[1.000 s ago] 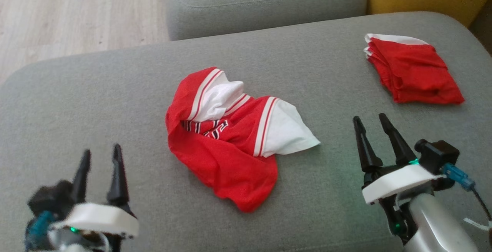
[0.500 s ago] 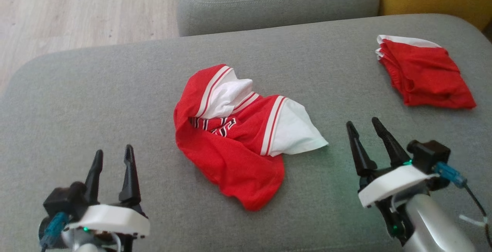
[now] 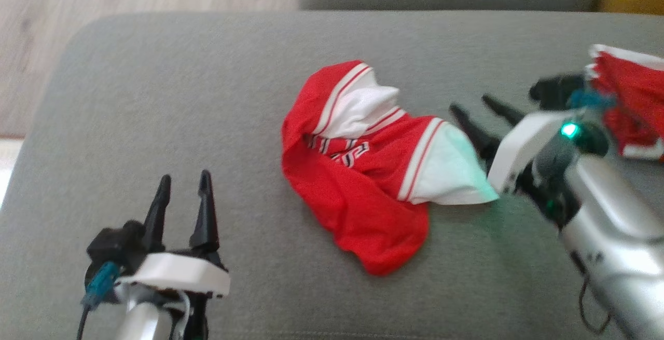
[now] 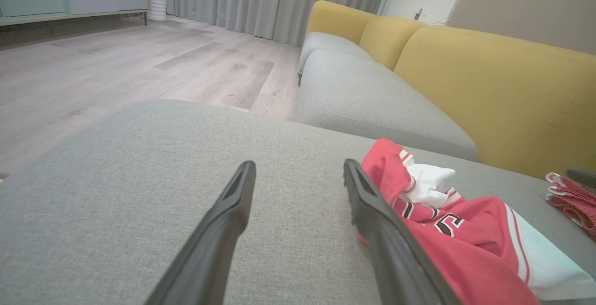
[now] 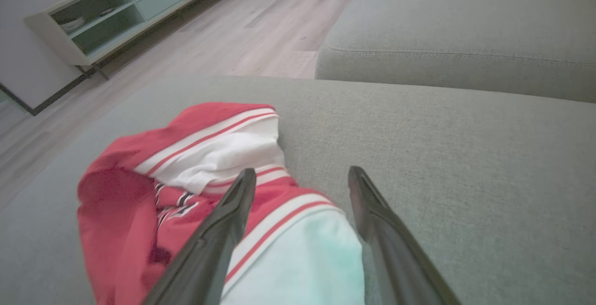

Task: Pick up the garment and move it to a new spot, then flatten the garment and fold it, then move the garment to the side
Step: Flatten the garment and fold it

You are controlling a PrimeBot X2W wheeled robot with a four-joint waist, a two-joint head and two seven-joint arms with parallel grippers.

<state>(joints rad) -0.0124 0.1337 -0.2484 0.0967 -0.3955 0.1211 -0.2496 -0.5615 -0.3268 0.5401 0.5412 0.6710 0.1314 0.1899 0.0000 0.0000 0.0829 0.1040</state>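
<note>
The crumpled red-and-white garment (image 3: 363,174) lies mid-seat on the grey sofa cushion (image 3: 181,96). The right gripper (image 3: 471,103), spread and empty, hangs near its white corner; pinching only that loose layer could drag the rest. The left gripper (image 3: 185,176) stands open, well apart

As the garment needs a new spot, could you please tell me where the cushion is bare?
Widest free patch: the grey cushion between its left edge and the crumpled garment, beyond the left gripper. A narrower strip runs behind the garment. Crowded: the right side, where the right gripper sits between that garment and the folded red cloth.
</note>
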